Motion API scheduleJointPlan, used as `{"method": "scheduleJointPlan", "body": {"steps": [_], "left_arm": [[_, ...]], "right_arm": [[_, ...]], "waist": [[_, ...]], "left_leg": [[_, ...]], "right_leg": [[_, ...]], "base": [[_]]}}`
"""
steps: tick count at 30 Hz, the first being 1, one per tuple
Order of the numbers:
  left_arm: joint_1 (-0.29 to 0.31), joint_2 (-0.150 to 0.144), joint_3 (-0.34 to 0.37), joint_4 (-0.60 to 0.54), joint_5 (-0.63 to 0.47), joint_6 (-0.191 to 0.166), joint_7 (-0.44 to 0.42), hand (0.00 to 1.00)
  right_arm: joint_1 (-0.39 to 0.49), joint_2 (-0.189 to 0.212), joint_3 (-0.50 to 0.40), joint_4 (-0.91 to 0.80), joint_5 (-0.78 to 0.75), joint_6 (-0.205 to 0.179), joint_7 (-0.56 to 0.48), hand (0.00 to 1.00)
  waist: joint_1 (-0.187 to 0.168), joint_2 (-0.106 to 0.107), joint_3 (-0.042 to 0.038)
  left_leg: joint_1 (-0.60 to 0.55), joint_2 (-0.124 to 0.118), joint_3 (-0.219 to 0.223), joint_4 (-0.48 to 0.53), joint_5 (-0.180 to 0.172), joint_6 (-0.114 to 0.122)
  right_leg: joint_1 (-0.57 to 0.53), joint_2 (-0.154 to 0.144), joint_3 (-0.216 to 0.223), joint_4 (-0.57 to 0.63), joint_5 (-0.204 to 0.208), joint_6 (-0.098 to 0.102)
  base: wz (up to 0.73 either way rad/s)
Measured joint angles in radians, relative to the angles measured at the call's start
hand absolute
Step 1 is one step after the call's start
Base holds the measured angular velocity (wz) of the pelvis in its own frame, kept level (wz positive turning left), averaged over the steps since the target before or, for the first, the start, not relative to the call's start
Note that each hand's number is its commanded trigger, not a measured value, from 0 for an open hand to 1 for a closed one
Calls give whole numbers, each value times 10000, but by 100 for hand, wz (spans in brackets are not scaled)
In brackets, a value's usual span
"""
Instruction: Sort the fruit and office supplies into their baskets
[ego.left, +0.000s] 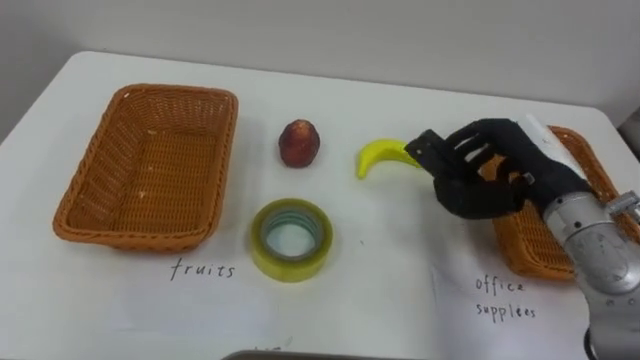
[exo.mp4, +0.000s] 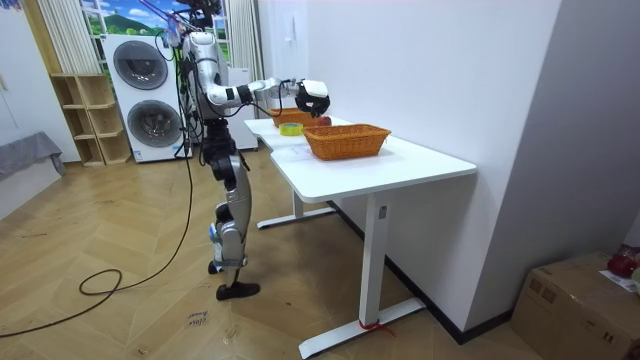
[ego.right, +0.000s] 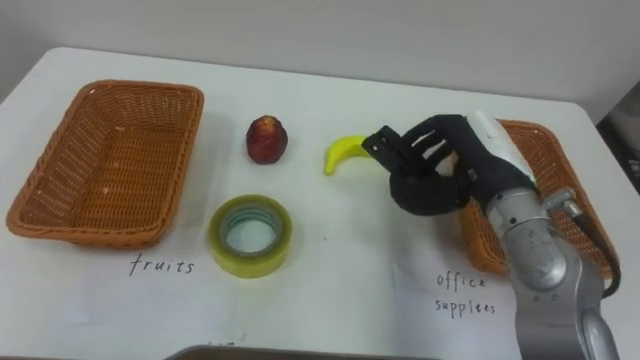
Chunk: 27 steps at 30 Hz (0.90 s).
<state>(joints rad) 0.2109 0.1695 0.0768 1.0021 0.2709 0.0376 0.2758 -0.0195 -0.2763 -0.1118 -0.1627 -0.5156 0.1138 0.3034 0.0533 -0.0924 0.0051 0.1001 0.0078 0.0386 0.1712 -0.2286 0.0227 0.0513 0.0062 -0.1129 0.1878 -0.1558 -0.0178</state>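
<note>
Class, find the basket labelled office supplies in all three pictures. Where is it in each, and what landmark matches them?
Left eye view: the office supplies basket lies at the right edge, partly behind the right hand.
Right eye view: right side, also partly behind that hand.
Room view: the basket nearest the camera, centre picture.
Shared landmark: the right hand beside it.

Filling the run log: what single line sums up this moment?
phase: holding banana | right hand closed on banana's end | peach, tape roll loose on table | fruits basket empty
</note>
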Motion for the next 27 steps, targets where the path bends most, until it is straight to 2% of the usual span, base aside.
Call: {"method": "scheduleJointPlan", "body": {"steps": [1,6,11,16,17,20,27], "left_arm": [[8,0,0,3,0,0,0,0],[46,2,0,11,-5,-38,0,0],[50,1,3,163,-16,-147,0,0],[110,-22,61,392,-15,-137,-3,0],[178,-39,99,415,-21,-135,-3,0],[210,-85,93,571,-58,-133,0,0],[244,-140,99,744,-40,10,-2,0]], "right_arm": [[0,-1,0,0,66,-29,-37,100],[0,-18,0,-4,981,-276,-484,100],[-14,-27,-33,-8,1813,-350,-938,100],[-96,-30,-430,-11,2397,-377,-1631,100],[-124,-30,-488,-10,2451,-391,-1824,100],[-123,-30,-679,2,2939,-400,-2410,100],[-126,-51,-784,642,3566,-512,-3560,100]], "waist": [[-3,-32,-21],[-1,-34,-22],[-43,-54,-16],[-185,-58,-7],[-213,0,33],[-280,53,71],[-360,122,92]], "left_leg": [[1,-1,-2,-1,0,0],[3,-3,-21,-3,0,0],[2,-9,-23,-12,1,0],[-1,-11,-5,-15,1,1],[1,-7,4,-15,1,1],[3,-4,7,-16,0,1],[15,8,7,-24,-1,0]], "right_leg": [[0,-1,-3,1,0,0],[1,-2,-23,-2,0,0],[6,-10,-32,-14,-1,1],[12,-22,-38,-19,0,2],[12,-18,-35,-20,0,2],[14,-14,-38,-20,0,2],[-3,-1,-17,-15,0,2]], "base": [[0],[0],[0],[0],[0],[0],[0]]}}
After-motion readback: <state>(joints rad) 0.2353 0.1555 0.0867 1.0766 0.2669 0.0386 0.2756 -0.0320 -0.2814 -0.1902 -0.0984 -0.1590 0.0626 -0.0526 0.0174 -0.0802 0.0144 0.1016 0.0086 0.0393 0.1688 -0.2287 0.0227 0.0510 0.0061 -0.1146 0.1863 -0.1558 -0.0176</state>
